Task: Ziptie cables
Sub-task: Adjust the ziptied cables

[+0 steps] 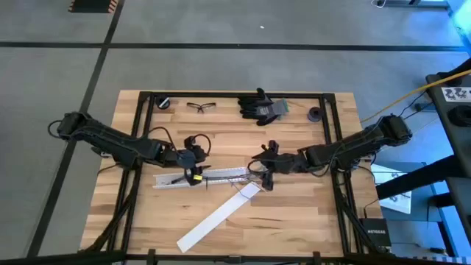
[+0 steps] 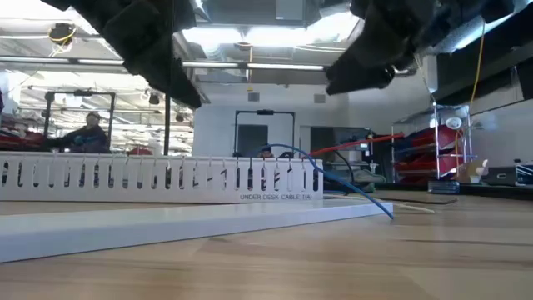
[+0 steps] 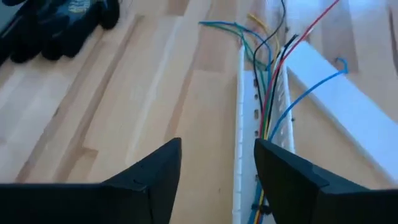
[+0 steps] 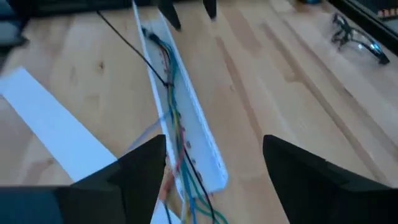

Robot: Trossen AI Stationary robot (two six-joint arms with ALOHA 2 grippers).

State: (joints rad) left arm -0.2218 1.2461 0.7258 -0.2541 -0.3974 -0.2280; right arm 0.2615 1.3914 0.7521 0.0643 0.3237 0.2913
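The cables (image 3: 268, 93) are a bundle of thin red, green, blue, yellow and black wires. They lie along the inside of a white slotted channel (image 1: 202, 177) at mid-table. Their ends splay out past the channel's right end (image 1: 250, 173), and one blue wire (image 2: 366, 196) droops onto the table. My left gripper (image 1: 191, 168) hovers open over the channel's left part, which runs up past one finger in its wrist view (image 3: 217, 146). My right gripper (image 1: 263, 173) hovers open over the right end, its fingers standing either side of the channel (image 4: 214, 143). In the low view both grippers hang above the channel.
A flat white cover strip (image 1: 221, 217) lies slantwise toward the near edge. Along the far edge lie black gloves (image 1: 259, 107), safety glasses (image 1: 200, 107) and two small black things (image 1: 163, 101) (image 1: 315, 112). Bare wood lies to the near left and near right.
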